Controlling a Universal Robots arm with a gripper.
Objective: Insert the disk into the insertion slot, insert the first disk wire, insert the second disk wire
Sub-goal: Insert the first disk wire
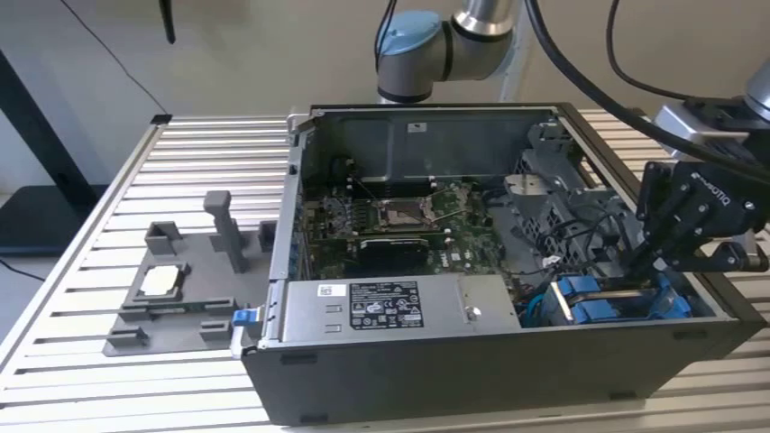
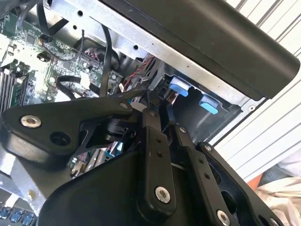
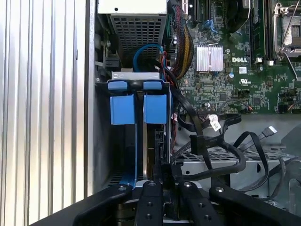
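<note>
Slatted table [image 1: 85,253]; black pincer [image 1: 636,269] above blue-trimmed slot [image 1: 608,302].

Robotics lab bench: Universal Robots arm [image 1: 421,54], slatted aluminium table [image 1: 72,271], opened computer case [image 1: 481,370], grey parts fixture [image 1: 180,311].

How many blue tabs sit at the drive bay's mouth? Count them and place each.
2, side by side in the first wrist view: the outer blue tab lies next to the case wall, the inner blue tab toward the motherboard. More may be hidden deeper.
</note>
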